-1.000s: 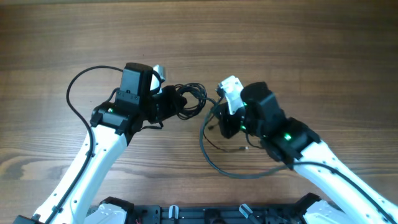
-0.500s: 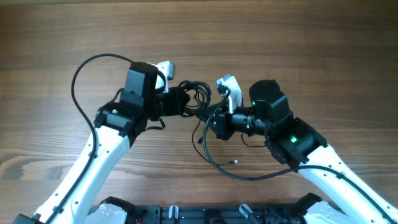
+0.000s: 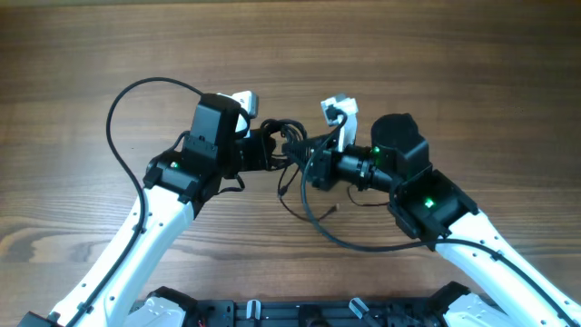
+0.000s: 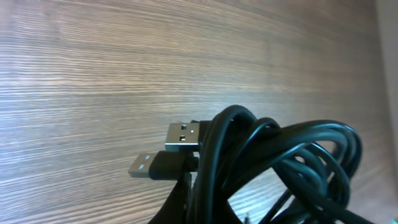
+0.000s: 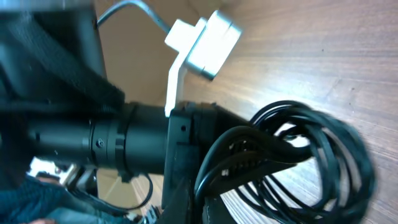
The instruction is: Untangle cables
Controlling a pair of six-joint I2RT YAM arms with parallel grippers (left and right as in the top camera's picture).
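Note:
The cables (image 3: pixel 287 136) are a knot of thin black cords held up between my two grippers at the table's middle. My left gripper (image 3: pixel 272 150) is shut on the knot's left side. My right gripper (image 3: pixel 313 169) is shut on cords at its right side. Loose cords (image 3: pixel 318 218) trail below onto the table, with a small plug end (image 3: pixel 338 209). In the left wrist view the cables (image 4: pixel 280 165) fill the lower right, two USB plugs (image 4: pixel 183 134) sticking out left, by my left gripper (image 4: pixel 205 202). In the right wrist view my right gripper (image 5: pixel 198 208) pinches a cord of the cables (image 5: pixel 317 155).
The wooden table (image 3: pixel 454 54) lies under everything. A thick black arm cable (image 3: pixel 123 100) arcs out to the left of the left arm. The left arm's white wrist camera (image 5: pixel 205 43) and black wrist body (image 5: pixel 93 143) stand close in front of my right gripper.
The right gripper has moved up and closer to the left one, the cords it holds going with it. The trailing cords and plug end have been dragged along.

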